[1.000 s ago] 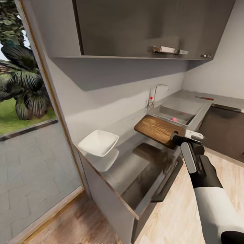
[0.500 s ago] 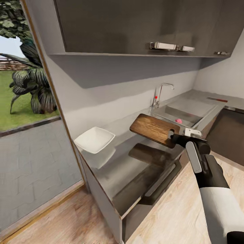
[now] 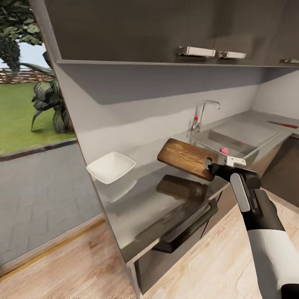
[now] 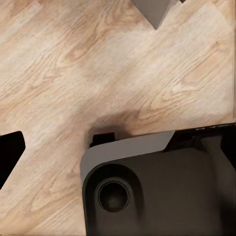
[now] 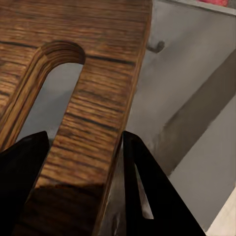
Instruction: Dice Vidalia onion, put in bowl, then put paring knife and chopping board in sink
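Right tool (image 3: pixel 215 167) clamped on chopping board (image 3: pixel 187 157) handle end, board lifted off surface (image 3: pixel 145 199), left of sink (image 3: pixel 241 139). Left tool's state: can't tell.

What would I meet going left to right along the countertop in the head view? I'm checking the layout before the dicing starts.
bowl → chopping board, held up by the right gripper → faucet → small pink thing in the sink → paring knife.
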Robot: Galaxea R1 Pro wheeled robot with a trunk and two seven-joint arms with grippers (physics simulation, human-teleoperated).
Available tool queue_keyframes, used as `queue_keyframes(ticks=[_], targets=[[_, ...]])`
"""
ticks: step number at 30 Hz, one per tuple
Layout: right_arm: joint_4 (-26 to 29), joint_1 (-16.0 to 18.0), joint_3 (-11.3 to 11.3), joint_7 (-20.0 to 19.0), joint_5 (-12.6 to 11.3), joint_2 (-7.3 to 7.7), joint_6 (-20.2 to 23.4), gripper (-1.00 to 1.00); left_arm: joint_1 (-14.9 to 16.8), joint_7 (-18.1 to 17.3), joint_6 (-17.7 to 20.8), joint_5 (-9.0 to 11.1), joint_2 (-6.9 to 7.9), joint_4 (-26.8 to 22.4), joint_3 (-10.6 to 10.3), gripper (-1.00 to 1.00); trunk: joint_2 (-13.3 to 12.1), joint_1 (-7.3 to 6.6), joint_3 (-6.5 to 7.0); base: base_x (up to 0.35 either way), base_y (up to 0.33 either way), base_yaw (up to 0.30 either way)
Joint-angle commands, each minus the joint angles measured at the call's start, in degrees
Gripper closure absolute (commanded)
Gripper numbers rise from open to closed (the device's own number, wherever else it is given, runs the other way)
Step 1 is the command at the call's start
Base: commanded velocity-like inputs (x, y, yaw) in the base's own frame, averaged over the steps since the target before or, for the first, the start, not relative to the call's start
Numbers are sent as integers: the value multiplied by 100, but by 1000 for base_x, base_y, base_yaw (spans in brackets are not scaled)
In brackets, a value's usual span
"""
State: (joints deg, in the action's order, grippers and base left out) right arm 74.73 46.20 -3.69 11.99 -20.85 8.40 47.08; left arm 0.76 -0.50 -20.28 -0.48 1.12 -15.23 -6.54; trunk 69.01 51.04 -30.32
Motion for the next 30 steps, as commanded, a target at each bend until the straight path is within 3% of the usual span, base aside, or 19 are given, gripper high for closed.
queue_keyframes(ticks=[1, 9, 15, 24, 30], targets=[[7, 3, 0, 27, -40, 4, 19, 100, 3, -3, -17, -4, 3, 3, -14, -100, 3, 0, -11, 0, -334, 204], [7, 3, 8, -56, -42, 4, 20, 100, 3, 6, -19, -8, 3, 3, -9, -100, 3, 0, -60, 0, -334, 204], [7, 3, 183, -56, -38, 4, 20, 100, 3, 6, -19, -5, 3, 3, -5, -100, 3, 0, -96, 0, -334, 204], [7, 3, 234, -90, -39, 4, 20, 100, 3, 6, -19, -4, 3, 3, -5, -100, 3, 0, -150, 0, -334, 204], [7, 3, 463, -100, -34, 4, 20, 100, 3, 6, -19, -4, 3, 3, -5, -100, 3, 0, -186, 0, -334, 204]])
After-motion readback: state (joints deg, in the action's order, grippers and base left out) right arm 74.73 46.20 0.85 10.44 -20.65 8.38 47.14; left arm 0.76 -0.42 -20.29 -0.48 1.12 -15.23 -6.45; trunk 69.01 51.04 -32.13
